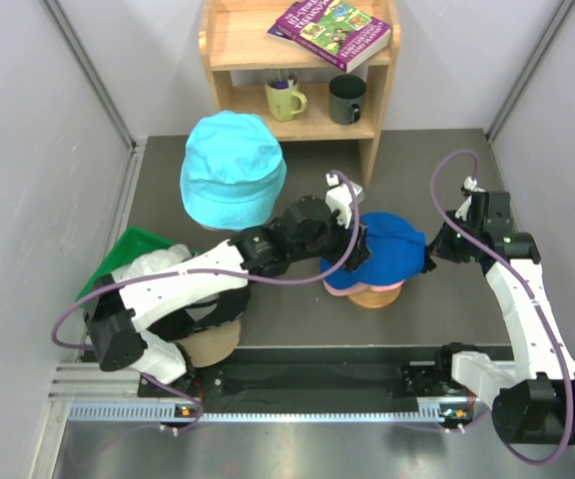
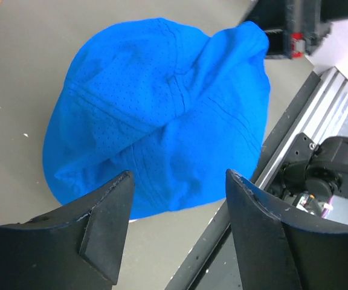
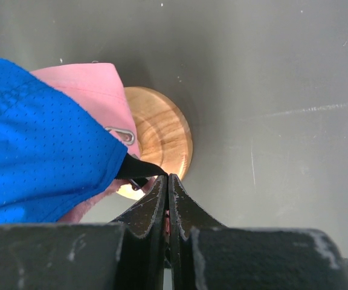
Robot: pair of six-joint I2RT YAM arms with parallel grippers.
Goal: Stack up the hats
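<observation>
A royal blue cap (image 1: 387, 251) lies over a pink cap (image 3: 89, 84) on a round wooden stand (image 3: 162, 133). My left gripper (image 2: 177, 175) is open and empty, hovering just above the blue cap (image 2: 156, 115), and it sits at that cap's left side in the top view (image 1: 355, 239). My right gripper (image 3: 168, 176) is shut on a black strap (image 3: 139, 167) that comes from under the blue cap's edge (image 3: 35, 139), at its right side in the top view (image 1: 429, 259). A cyan bucket hat (image 1: 233, 170) lies apart at the back left.
A wooden shelf (image 1: 377, 110) at the back holds a book (image 1: 329, 30) and two mugs. A green tray (image 1: 128, 254), white fabric (image 1: 153, 267) and a tan rounded hat (image 1: 213, 344) sit under the left arm. A metal rail (image 1: 297, 384) runs along the near edge.
</observation>
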